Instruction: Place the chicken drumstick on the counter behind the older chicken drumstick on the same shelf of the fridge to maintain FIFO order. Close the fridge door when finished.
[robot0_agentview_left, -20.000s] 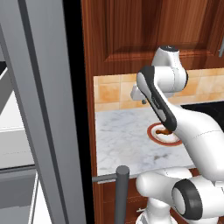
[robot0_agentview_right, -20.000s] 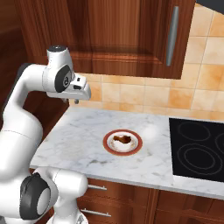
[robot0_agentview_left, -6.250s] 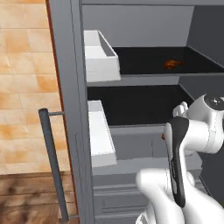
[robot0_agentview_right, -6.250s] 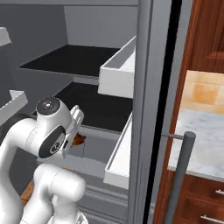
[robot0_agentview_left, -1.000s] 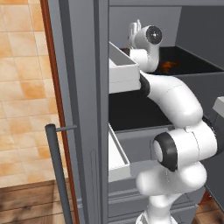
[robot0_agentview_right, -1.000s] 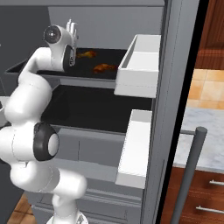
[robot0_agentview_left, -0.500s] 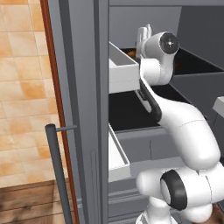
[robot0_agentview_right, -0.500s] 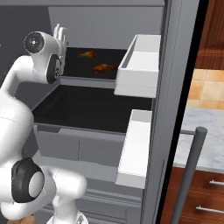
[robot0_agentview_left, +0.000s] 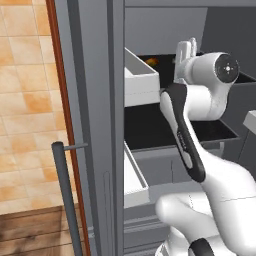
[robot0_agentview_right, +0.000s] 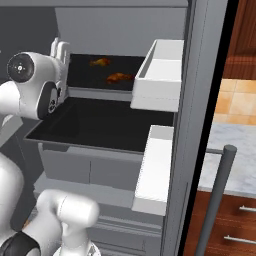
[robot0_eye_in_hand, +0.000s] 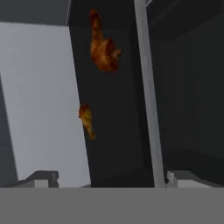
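— What sits inside the open grey fridge (robot0_agentview_right: 200, 100)?

— Two browned chicken drumsticks lie on the thin black upper shelf (robot0_agentview_right: 127, 67). The rear drumstick (robot0_agentview_right: 100, 62) rests close to the back wall. The front drumstick (robot0_agentview_right: 119, 77) lies nearer the shelf edge, apart from it. The marble tabletop (robot0_agentview_right: 227, 160) shows past the door.

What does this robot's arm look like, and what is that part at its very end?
The arm is made of smooth, rounded white segments with dark bands at the joints and a dark strip along one segment. A round dark disc with a small pale centre caps one joint. No loose cables show. At its end sits a small white gripper with two short upright jaws whose tips look dark grey from the hand camera.
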